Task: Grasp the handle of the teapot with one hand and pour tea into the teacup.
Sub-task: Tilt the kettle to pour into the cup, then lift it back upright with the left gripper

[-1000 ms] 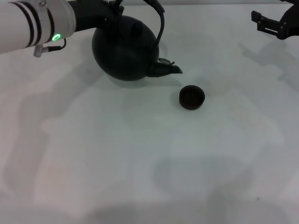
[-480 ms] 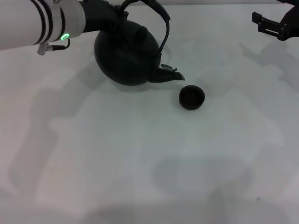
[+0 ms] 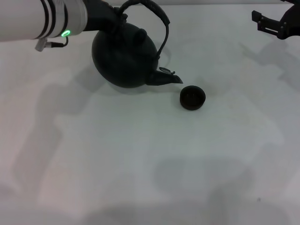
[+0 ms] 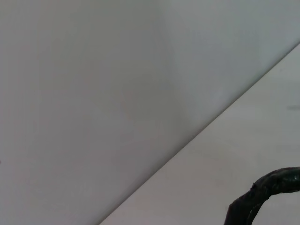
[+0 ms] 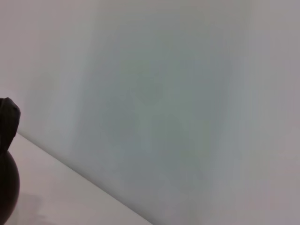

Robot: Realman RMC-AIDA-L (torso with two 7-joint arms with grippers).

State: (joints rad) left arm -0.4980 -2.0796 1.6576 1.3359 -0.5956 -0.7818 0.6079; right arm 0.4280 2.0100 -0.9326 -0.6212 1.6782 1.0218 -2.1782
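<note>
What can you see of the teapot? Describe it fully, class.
The teapot is large, round and matte black, with a knobbed lid, a short spout and a tall arched handle. It tilts spout-down toward the small dark teacup, not touching it. The left gripper meets the handle at its far-left end.

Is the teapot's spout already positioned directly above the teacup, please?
No, in the head view the spout ends to the left of the teacup, with bare table between them.
</note>
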